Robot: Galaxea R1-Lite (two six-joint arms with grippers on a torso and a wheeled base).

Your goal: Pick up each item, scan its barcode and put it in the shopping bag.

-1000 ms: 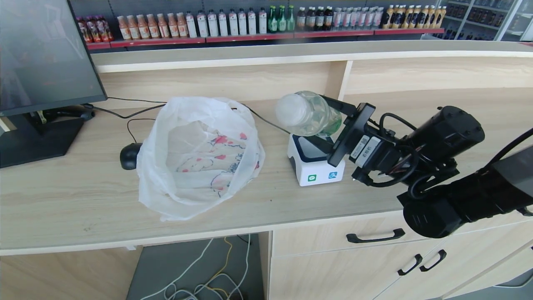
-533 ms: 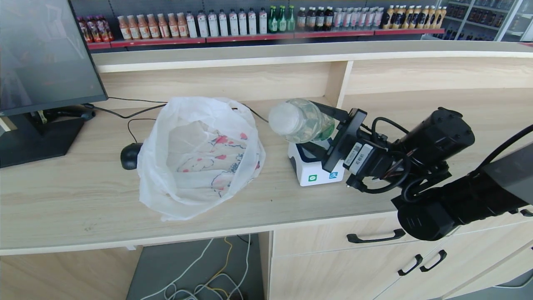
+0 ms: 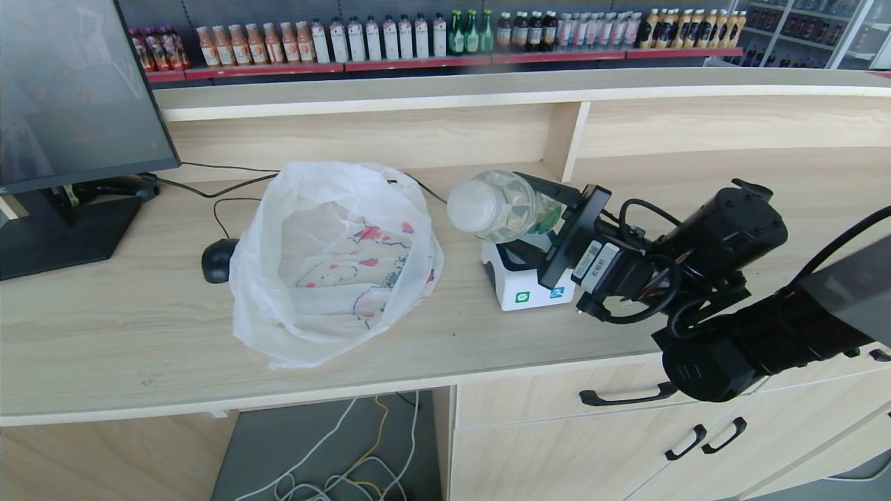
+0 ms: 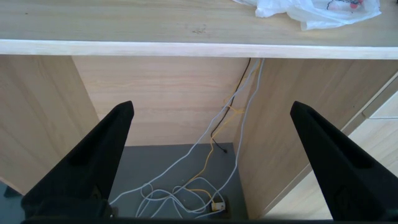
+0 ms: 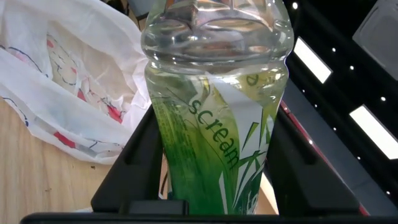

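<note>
A light wooden counter (image 3: 104, 348) carries a monitor stand (image 3: 62, 233) at upper left, a black mouse (image 3: 218, 259), a white shopping bag (image 3: 334, 264) at centre, and a scanner (image 3: 527, 285) just right of it.

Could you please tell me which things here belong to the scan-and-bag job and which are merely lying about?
Job in hand:
bottle, held in the right gripper
scanner
shopping bag

Lying about:
mouse
monitor
shelf drinks
cables under the counter

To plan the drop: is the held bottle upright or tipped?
Tipped: the bottle lies on its side in the right gripper, over the scanner.
</note>
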